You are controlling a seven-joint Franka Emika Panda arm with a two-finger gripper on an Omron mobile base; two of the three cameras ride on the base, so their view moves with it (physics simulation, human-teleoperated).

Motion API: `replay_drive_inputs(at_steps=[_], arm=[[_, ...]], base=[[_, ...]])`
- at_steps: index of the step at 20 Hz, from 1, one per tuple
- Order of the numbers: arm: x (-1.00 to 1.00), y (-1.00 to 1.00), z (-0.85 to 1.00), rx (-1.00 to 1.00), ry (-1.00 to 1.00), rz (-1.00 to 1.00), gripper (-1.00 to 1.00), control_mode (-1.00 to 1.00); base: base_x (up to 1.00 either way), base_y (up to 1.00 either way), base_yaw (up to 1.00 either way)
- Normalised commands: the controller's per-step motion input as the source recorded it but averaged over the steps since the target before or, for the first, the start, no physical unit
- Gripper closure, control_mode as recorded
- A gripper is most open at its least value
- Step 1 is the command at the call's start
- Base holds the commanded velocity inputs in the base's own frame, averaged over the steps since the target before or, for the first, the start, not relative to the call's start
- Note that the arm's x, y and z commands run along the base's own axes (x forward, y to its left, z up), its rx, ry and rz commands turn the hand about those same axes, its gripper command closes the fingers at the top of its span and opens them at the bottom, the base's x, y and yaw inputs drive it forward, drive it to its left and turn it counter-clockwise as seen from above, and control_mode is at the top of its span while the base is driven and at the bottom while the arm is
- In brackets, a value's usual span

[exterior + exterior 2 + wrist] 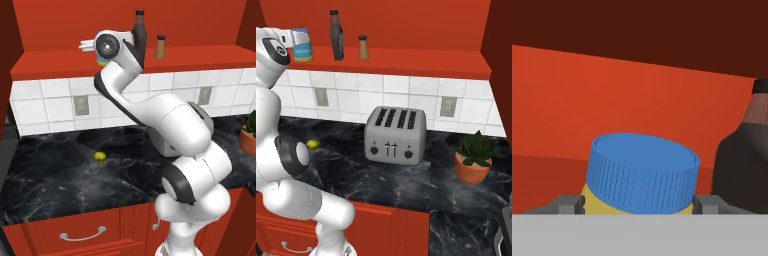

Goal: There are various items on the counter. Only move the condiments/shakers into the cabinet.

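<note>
Jar: ribbed blue cap; yellow body.

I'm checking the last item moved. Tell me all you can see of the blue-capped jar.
The jar is short, with a yellow body and a wide, ribbed blue screw cap. It stands upright on the red cabinet shelf, left of the brown bottle. The gripper flanks it, a finger on each side; contact is unclear.

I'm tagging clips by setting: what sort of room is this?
A kitchen, computer-rendered: a silver toaster on a black marble counter, white tiled wall behind, and a red wall cabinet above.
</note>
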Motion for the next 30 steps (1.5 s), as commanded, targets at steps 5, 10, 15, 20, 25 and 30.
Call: replay_drive_inputs(at_steps=[5, 10, 15, 20, 25, 30], arm=[[0.15, 0.0, -0.05, 0.0, 0.0, 0.0, 1.0, -1.0], [0.27, 0.0, -0.01, 0.0, 0.0, 0.0, 1.0, -1.0], [0.32, 0.0, -0.08, 0.0, 0.0, 0.0, 1.0, -1.0], [0.32, 0.0, -0.17, 0.0, 0.0, 0.0, 1.0, -1.0], [0.24, 0.0, -0.28, -0.01, 0.02, 0.0, 1.0, -1.0], [0.1, 0.0, -0.34, -0.01, 0.04, 0.0, 1.0, -1.0]], base=[[0.0, 0.0, 0.0], [0.0, 0.0, 0.0], [0.0, 0.0, 0.0], [0.0, 0.0, 0.0], [0.0, 0.0, 0.0], [0.0, 0.0, 0.0]])
